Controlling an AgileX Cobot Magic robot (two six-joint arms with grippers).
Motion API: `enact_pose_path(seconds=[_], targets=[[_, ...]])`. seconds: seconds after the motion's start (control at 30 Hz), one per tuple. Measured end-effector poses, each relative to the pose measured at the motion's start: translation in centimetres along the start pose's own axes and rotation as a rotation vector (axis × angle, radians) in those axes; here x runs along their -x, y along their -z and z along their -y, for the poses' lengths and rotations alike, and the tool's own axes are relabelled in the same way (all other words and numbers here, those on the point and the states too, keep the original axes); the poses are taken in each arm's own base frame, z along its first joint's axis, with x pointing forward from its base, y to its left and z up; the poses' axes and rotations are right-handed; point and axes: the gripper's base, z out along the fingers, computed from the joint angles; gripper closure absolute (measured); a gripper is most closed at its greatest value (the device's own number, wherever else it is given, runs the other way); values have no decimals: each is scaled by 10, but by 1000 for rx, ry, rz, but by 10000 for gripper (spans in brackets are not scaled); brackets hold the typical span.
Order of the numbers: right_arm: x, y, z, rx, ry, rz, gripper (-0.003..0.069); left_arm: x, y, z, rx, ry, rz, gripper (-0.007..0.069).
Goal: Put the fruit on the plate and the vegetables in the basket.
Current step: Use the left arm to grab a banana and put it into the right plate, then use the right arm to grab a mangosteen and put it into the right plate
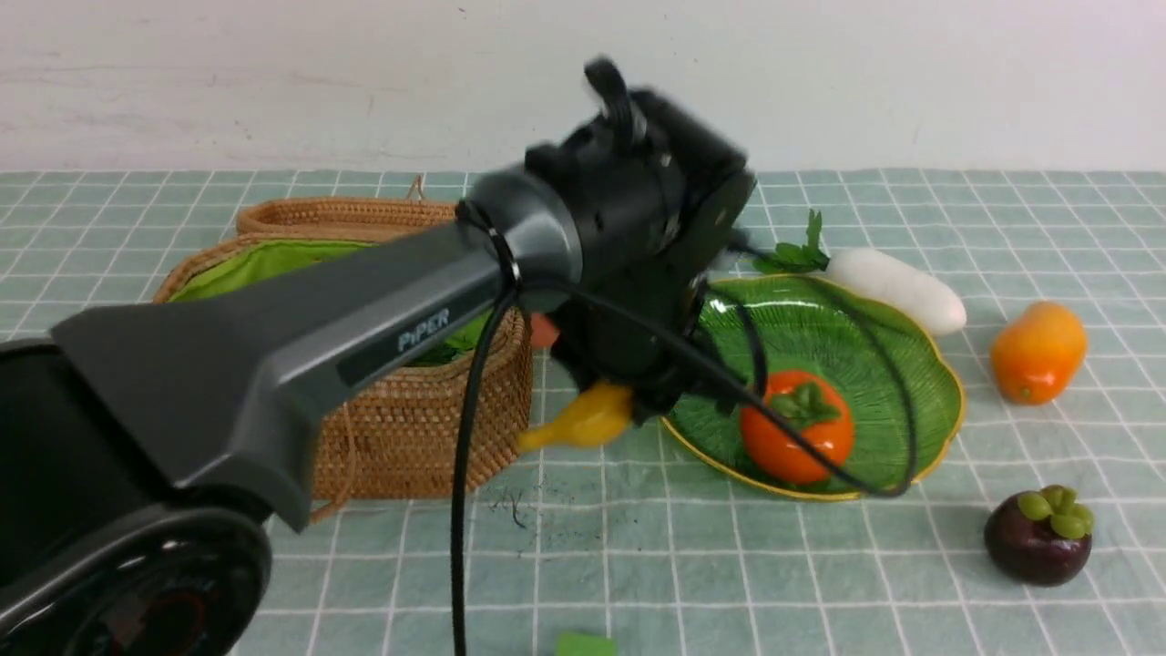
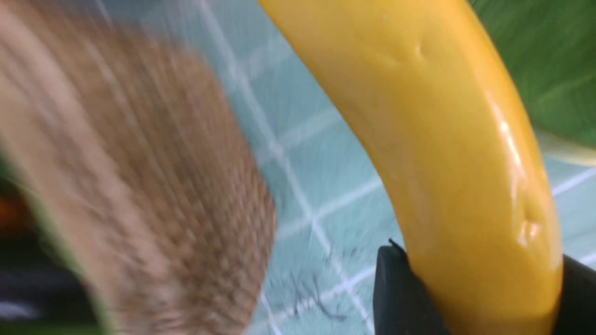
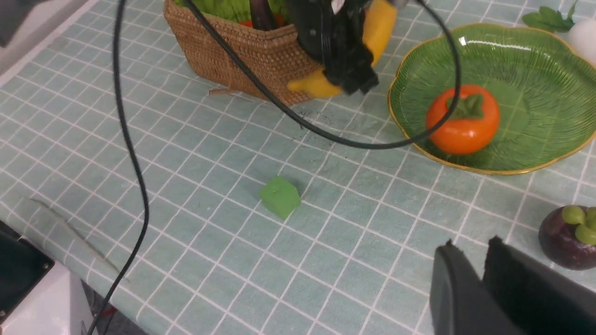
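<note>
Banana (image 1: 583, 419): clamped across its body in the left hand (image 1: 642, 396), held off the tabletop (image 1: 638, 565) between the basket (image 1: 410, 428) and the plate (image 1: 920, 364), just beside the plate's rim. Step in hand, as judged: transfer of this fruit to the plate. The next move calls for clearing the rim, then lowering onto bare dish clear of the persimmon (image 1: 797, 428) before release. Surface glossy yellow, curved, smooth, with small dents; likely slippery. Right hand (image 3: 483, 279) all but closed, empty, high above the table.

A robotics lab is suggested — a bench (image 1: 729, 565) draped in checked cloth (image 3: 326, 232), backed by a bare white wall (image 1: 273, 82).
</note>
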Motion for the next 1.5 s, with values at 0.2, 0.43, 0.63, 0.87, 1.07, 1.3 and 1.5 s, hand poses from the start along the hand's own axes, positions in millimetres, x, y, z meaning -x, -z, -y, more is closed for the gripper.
enact_pose_path(seconds=[0.2, 0.43, 0.63, 0.87, 1.07, 1.3, 1.5], targets=[[1, 0, 1, -7, 4, 13, 550, 16, 11, 2, -34, -398, 141, 300], [0, 0, -1, 16, -5, 4, 550, 32, -43, 7, -164, -475, 284, 300], [0, 0, -2, 26, -9, 1, 550, 35, -77, 14, -155, -479, 330, 300], [1, 0, 0, -4, -2, 12, 550, 35, -81, 15, -148, -486, 326, 173], [2, 0, 3, -36, -13, 25, 550, 33, -65, 13, -181, -468, 302, 57], [6, -4, 7, -96, -60, 36, 550, 25, 19, -5, -250, -295, 258, 148], [20, -40, 3, -197, -20, -54, 550, -6, 153, -40, -281, -59, 321, 562]])
